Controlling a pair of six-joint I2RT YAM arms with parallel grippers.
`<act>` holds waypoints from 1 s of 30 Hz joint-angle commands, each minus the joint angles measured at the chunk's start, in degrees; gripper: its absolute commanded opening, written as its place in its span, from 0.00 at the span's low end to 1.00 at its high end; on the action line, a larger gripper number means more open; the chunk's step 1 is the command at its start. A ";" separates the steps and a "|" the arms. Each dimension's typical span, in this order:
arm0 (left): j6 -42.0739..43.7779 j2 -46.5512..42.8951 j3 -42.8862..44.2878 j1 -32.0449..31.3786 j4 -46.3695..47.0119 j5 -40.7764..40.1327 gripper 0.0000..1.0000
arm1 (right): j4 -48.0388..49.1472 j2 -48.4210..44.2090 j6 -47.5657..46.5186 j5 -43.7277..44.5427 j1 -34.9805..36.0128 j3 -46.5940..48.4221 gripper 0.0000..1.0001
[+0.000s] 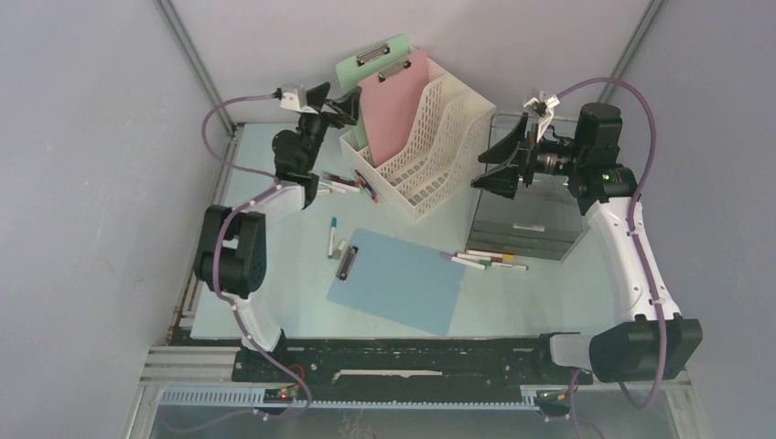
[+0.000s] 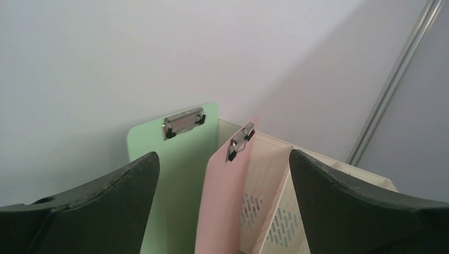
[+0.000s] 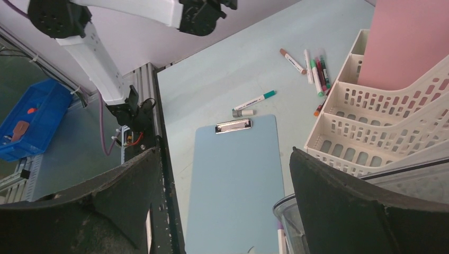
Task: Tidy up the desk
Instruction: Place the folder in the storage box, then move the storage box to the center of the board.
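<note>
My left tool (image 1: 336, 102) hangs at the far-left corner of the white file rack (image 1: 423, 160), above the level of its rim. Its jaws are spread as wide as they go and hold nothing. Through its wrist camera I look between the two dark fingers (image 2: 106, 201) at the clipboards standing in front of it. A pale green clipboard (image 1: 364, 62) stands upright at the rack's far end, though I cannot tell whether it sits inside the last slot or just behind it. A pink clipboard (image 1: 395, 112) stands in the rack just nearer than the green one, clip end up.

The bench (image 1: 265, 283), a broad pale mint-blue top, carries the rack towards its far side and spreads out from it to the near edge. A cluster of markers (image 1: 352, 186) lies at the rack's left foot. Two more pens (image 1: 332, 240) lie on the near side of the rack, just left of the clip of a blue clipboard (image 1: 403, 279), which lies flat on the near side of the rack. A row of markers (image 1: 487, 261) lies near and right of the rack, between the blue clipboard and a grey drawer unit (image 1: 535, 224). That unit stands just to the rack's right.

My right tool (image 1: 501, 165) hovers right of the rack, above the drawer unit, with its jaws fully apart and nothing in them.
</note>
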 commanded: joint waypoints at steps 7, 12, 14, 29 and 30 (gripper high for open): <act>-11.18 -10.92 -12.80 5.47 -14.67 -4.73 1.00 | -1.33 -1.79 -4.02 1.91 0.47 1.42 1.00; -9.14 -16.95 -17.33 6.00 -23.28 -5.54 1.00 | -2.35 -2.42 -6.53 2.22 0.50 1.43 1.00; -8.31 -19.89 -18.61 6.01 -27.87 -6.17 1.00 | -3.49 -2.58 -7.81 2.08 0.56 1.66 1.00; -9.94 -44.97 -31.92 9.64 -52.14 -13.66 1.00 | -29.48 0.49 -32.21 23.16 14.60 16.90 1.00; -11.04 -45.91 -31.98 10.45 -54.59 -13.04 1.00 | -32.39 1.76 -35.03 26.00 17.25 19.03 1.00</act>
